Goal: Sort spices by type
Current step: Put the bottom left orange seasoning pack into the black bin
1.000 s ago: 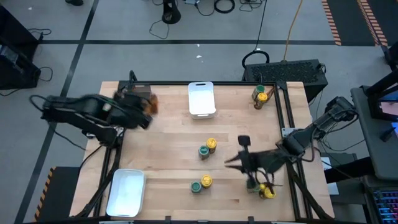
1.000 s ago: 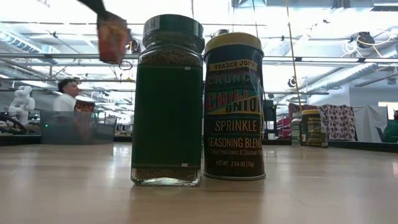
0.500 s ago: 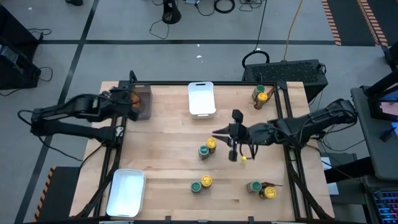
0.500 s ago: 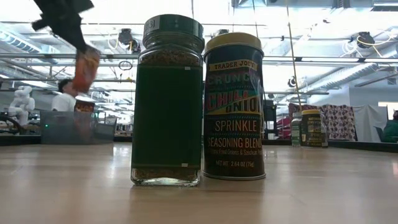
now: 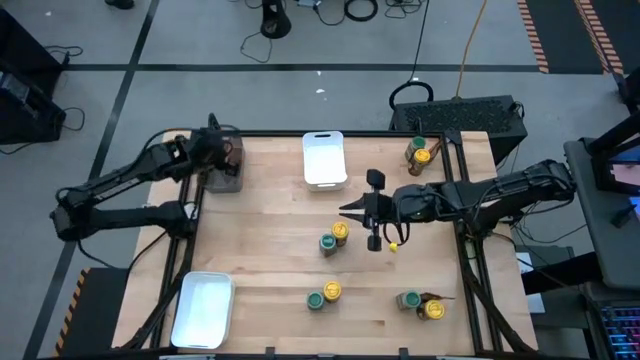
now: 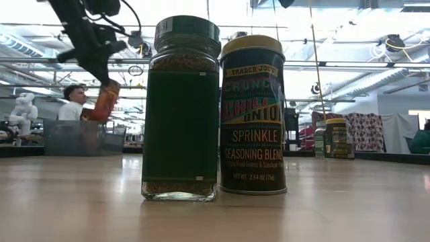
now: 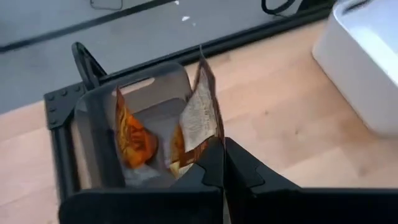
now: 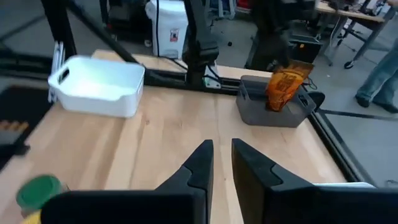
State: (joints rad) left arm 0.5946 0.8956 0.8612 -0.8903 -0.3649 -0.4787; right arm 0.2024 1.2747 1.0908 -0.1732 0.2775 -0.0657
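The right claw (image 8: 222, 163) hangs above the wooden desk (image 8: 155, 149), its two dark fingers (image 8: 199, 163) a narrow gap apart with nothing between them. Ahead of it and off to one side, a white tray (image 8: 99, 84) sits near the desk's far edge. Ahead to the other side, a dark bin (image 8: 273, 107) stands at the far corner, and the left arm (image 8: 273, 25) reaches down over it, holding an orange packet (image 8: 284, 84) at the bin's mouth. Close beside the claw, a green lid (image 8: 38, 191) shows at the view's edge.
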